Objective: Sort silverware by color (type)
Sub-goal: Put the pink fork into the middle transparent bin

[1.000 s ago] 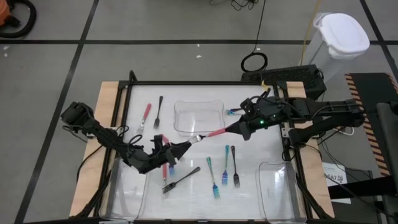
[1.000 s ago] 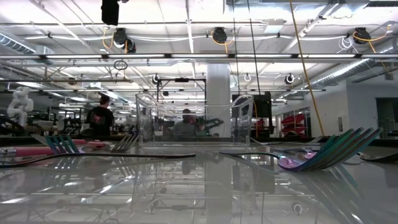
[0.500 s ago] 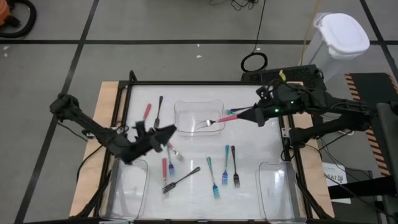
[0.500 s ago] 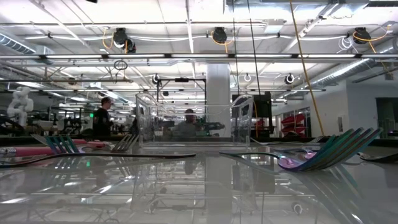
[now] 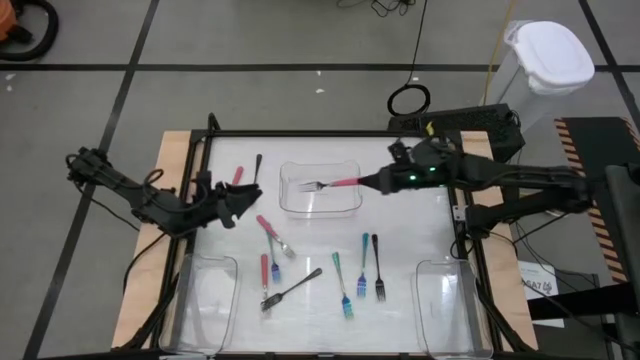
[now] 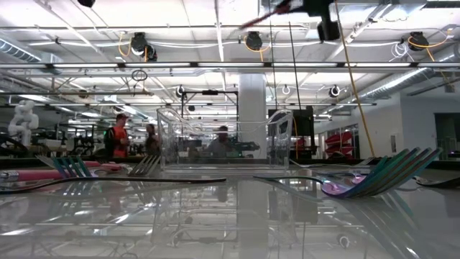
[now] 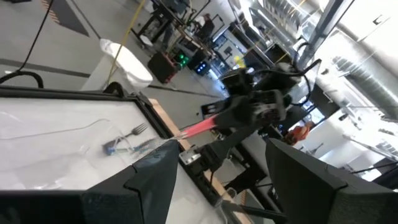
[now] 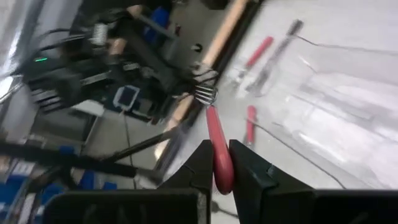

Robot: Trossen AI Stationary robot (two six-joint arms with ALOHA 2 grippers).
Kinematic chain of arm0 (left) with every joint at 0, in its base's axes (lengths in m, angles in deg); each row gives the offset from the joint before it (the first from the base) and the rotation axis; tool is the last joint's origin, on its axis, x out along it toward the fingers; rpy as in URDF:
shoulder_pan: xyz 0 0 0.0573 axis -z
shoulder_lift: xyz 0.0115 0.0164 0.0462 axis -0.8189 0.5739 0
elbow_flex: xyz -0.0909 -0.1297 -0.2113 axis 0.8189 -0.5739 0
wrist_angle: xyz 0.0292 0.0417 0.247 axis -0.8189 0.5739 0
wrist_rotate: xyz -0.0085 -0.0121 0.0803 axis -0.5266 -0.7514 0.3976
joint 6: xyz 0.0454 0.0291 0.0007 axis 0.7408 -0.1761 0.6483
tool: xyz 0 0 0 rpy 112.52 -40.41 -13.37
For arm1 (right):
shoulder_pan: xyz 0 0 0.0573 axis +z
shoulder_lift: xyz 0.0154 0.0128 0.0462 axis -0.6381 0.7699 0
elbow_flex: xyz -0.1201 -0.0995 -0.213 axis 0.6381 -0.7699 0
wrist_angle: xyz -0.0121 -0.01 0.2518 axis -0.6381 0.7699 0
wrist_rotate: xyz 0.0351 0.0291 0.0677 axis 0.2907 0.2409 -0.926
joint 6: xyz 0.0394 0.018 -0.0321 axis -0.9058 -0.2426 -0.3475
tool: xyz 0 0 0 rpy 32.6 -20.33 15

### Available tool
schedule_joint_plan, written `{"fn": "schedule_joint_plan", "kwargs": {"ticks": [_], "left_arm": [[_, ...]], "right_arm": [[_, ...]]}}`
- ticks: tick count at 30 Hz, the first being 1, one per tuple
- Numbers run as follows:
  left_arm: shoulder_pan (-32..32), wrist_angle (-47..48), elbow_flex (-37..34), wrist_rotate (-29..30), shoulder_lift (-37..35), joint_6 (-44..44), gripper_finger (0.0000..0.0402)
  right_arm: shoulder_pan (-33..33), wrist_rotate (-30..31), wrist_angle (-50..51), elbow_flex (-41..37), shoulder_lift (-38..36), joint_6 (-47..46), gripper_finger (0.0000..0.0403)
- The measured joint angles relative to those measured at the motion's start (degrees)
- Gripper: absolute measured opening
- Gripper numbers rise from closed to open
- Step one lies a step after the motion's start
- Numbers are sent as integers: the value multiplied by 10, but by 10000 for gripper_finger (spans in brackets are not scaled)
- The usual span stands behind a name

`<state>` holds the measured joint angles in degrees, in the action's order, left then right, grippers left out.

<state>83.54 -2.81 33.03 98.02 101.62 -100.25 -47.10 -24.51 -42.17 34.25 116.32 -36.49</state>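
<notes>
Your right gripper (image 5: 375, 182) is sitting over the back middle clear tray (image 5: 320, 205), fingers clenched on the handle of a pink-handled fork (image 5: 330, 185). The tines are pointing out over the tray toward the left arm, and in the right wrist view you're seeing that same red handle pinched between the two dark fingers (image 8: 199, 165).

Your left gripper (image 5: 240, 197) is hanging near the back left corner of the table (image 5: 175, 150), fingers spread apart and gripping nothing. From the left wrist view the two dark fingers (image 7: 149, 180) are standing well apart with open air between them.

The rest of the silverware is lying on the table. A pink-handled piece (image 5: 236, 176) and a dark grey fork (image 5: 257, 165) are sitting just behind the left gripper. Another pink-handled fork (image 5: 272, 233) is lying diagonal in the middle, with a short pink one (image 5: 265, 270) and a dark fork (image 5: 292, 289) in front of it. Toward the right you're looking at two teal-handled forks (image 5: 343, 290) (image 5: 364, 262) and a dark-handled fork (image 5: 377, 265) side by side. One more blue-handled piece (image 7: 121, 145) is lying by the back tray.

Two more clear trays (image 5: 205, 300) (image 5: 445, 300) are sitting at the front corners. As for writing, I can make out a white label with printed lettering beside the table at the lower right.
</notes>
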Motion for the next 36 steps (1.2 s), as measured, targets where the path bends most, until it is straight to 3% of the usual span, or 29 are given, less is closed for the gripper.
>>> {"fn": "schedule_joint_plan", "kwargs": {"ticks": [11, 36], "left_arm": [[0, 88, 0, -19, -5, -87, 242], [0, 88, 0, -17, 19, -90, 242]], "right_arm": [[-41, -1, -61, -17, 107, -11, 27], [-57, -22, -53, -17, 211, -1, 38]]}}
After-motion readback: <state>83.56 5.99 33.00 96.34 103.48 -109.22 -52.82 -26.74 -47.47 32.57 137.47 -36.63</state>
